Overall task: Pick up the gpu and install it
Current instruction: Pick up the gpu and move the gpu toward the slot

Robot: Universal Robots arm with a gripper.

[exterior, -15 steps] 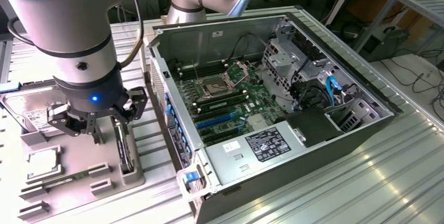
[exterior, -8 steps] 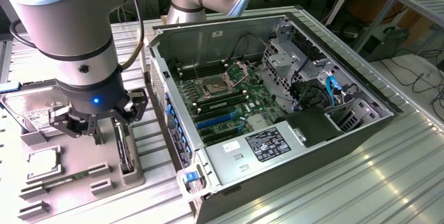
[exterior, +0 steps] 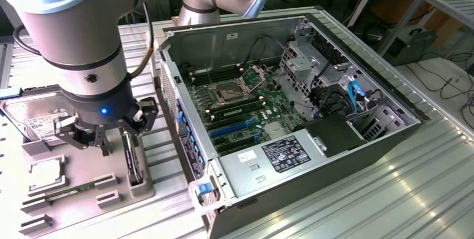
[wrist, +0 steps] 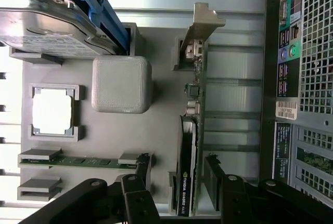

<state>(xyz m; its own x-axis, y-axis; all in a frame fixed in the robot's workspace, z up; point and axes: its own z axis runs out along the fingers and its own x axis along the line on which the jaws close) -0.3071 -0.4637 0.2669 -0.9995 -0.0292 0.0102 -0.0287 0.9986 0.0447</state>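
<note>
So far nothing of the task is done: the gpu (wrist: pixel 188 151) stands on edge in its slot of the grey tray (wrist: pixel 161 104), not yet lifted, its silver bracket (wrist: pixel 205 21) at the end far from the pincer (wrist: pixel 177 157). The pincer is wide open and holds nothing; it hangs low over the card's near end, one finger on each side, both seemingly clear of it. Lifting, carrying and seating are all left; the blue slots (exterior: pixel 230 129) in the open case (exterior: pixel 215 39) look empty. Beside the pincer, away from the case, lie a memory stick (wrist: pixel 78 160), a processor (wrist: pixel 52 110), a grey block (wrist: pixel 122 83) and a hard drive (wrist: pixel 47 24). The case wall, close on the other side, may crowd the lift.
</note>
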